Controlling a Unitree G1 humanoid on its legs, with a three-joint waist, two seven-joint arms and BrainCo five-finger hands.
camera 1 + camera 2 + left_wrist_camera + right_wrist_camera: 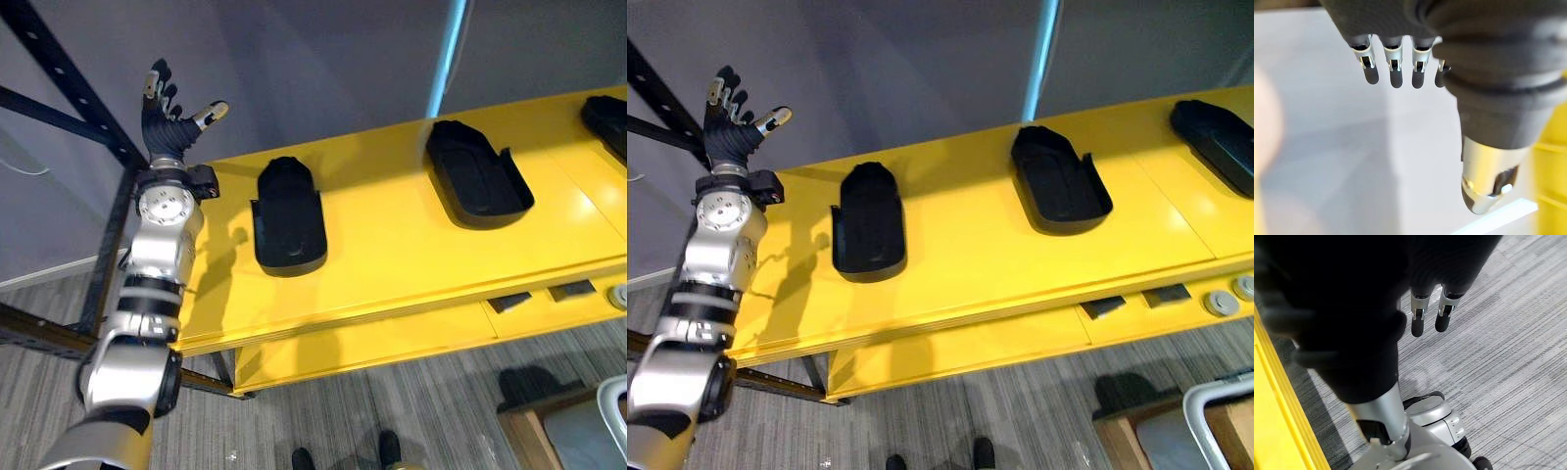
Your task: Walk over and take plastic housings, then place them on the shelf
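Three black plastic housings lie on the yellow shelf top (392, 259): one near its left end (287, 217), one in the middle (477, 174), one at the far right edge (609, 122). My left hand (168, 117) is raised over the shelf's left corner, up and left of the nearest housing, open with fingers spread and holding nothing. In the left wrist view its fingers (1396, 71) point straight at a grey wall. My right hand (1419, 318) hangs over the grey carpet beside the yellow shelf edge (1273, 396), fingers relaxed and empty.
A black metal rack frame (69, 83) stands at the left, beside my left arm. A lower yellow ledge (1019, 338) carries small dark plates (1166, 295) and round white parts (1220, 303). A wooden box (534, 431) sits on the carpet at bottom right.
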